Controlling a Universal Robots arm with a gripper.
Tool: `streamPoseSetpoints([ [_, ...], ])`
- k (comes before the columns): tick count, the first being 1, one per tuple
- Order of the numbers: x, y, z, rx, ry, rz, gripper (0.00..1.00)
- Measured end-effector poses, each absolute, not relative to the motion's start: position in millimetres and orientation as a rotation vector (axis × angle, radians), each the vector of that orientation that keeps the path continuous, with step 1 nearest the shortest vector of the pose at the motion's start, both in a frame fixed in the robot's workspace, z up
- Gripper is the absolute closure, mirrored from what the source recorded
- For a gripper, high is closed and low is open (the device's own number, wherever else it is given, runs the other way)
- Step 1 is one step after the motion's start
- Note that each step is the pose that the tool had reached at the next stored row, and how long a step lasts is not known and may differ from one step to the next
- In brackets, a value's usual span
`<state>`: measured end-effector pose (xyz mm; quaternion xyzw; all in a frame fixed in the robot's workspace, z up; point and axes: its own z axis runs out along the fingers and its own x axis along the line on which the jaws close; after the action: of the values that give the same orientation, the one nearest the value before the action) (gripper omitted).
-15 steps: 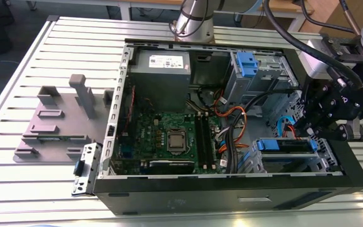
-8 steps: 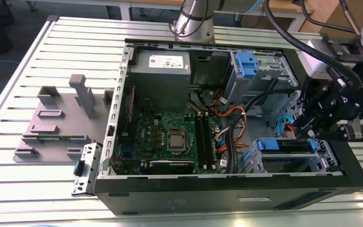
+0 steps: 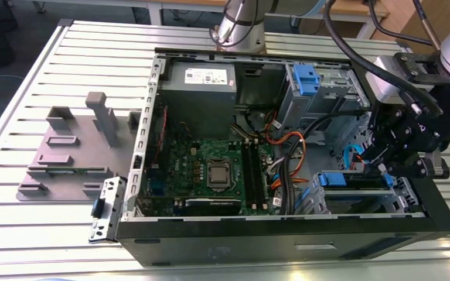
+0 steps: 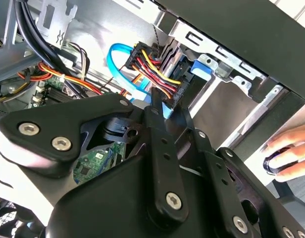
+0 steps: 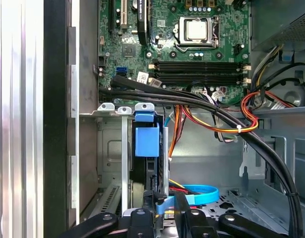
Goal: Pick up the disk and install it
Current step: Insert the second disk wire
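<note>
- A big open computer case (image 3: pixel 248 240) lay on its side on the slatted metal surface (image 3: pixel 45 234). It took up the middle of the surface and most of the exterior view's right.
- The disk (image 3: pixel 354 179) stood on its thin edge in a metal slot. The slot was in the corner of the case by the black front wall, on the exterior view's right.
- In the first wrist view, the disk (image 5: pixel 147 144) had a metal wall close on each side. There was very little room there.
- The gripper (image 3: pixel 375 168) reached down into that corner. In the first wrist view, the gripper (image 5: pixel 165 198) looked part open around the blue end of the disk, not yet pinching it.
- Thick black cables (image 5: pixel 271 163) and a bunch of coloured wires (image 4: pixel 152 69) ran right beside the gripper (image 4: pixel 168 106).
- The green board (image 5: pixel 192 44) filled the middle of the case floor.
- A grey stand with posts (image 3: pixel 77 152) sat near the surface edge on the exterior view's left. Bare slats lay open around it.
- A hand (image 4: pixel 291 146) rested on a mouse (image 4: pixel 279 163) outside the case.
</note>
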<state>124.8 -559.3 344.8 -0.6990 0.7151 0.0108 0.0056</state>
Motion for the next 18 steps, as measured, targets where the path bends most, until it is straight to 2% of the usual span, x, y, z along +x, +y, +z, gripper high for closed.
streamPoseSetpoints([
  [9,124.8,-559.3,344.1,-2.188,2.238,0.034,0.71],
  [11,124.8,-559.3,344.0,-2.188,2.238,0.034,0.83],
  [18,124.8,-559.3,343.5,-2.188,2.238,0.034,0.84],
])
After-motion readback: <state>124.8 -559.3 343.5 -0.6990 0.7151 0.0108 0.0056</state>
